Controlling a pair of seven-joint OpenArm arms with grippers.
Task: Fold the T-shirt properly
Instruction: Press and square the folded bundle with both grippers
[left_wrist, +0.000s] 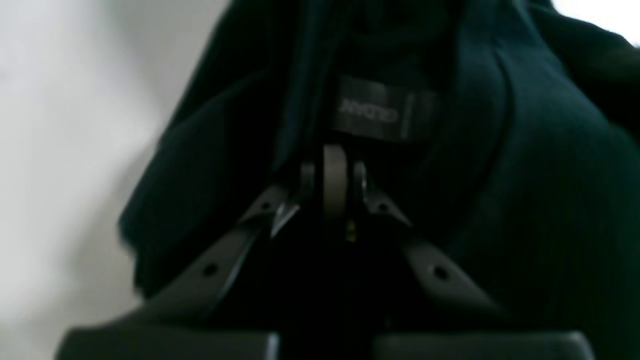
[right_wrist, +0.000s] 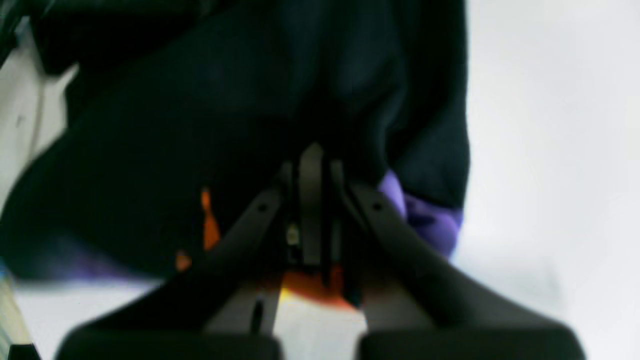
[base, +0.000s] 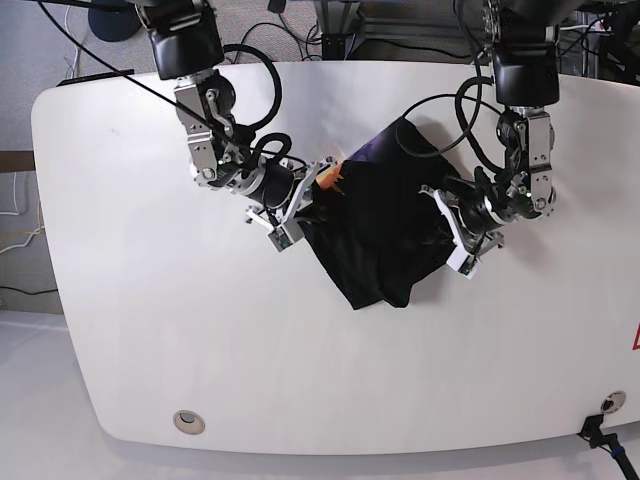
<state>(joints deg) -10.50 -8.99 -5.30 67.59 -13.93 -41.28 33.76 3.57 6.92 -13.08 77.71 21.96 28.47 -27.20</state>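
The black T-shirt (base: 385, 225) lies bunched on the white table (base: 150, 330), hanging between my two grippers. A bit of its orange-and-purple print shows at its upper left edge (base: 345, 165). My right gripper (base: 308, 205), on the base view's left, is shut on the shirt's left edge; the right wrist view shows its jaws closed (right_wrist: 311, 170) on black cloth (right_wrist: 175, 125) with orange and purple patches. My left gripper (base: 438, 215), on the base view's right, is shut on the shirt's right edge; the left wrist view shows its jaws closed (left_wrist: 334, 172) just below the neck label (left_wrist: 380, 112).
Cables (base: 250, 70) loop from the arm bases at the table's far edge. A round grommet (base: 186, 422) sits near the front left. A red marker (base: 635, 340) shows at the right edge.
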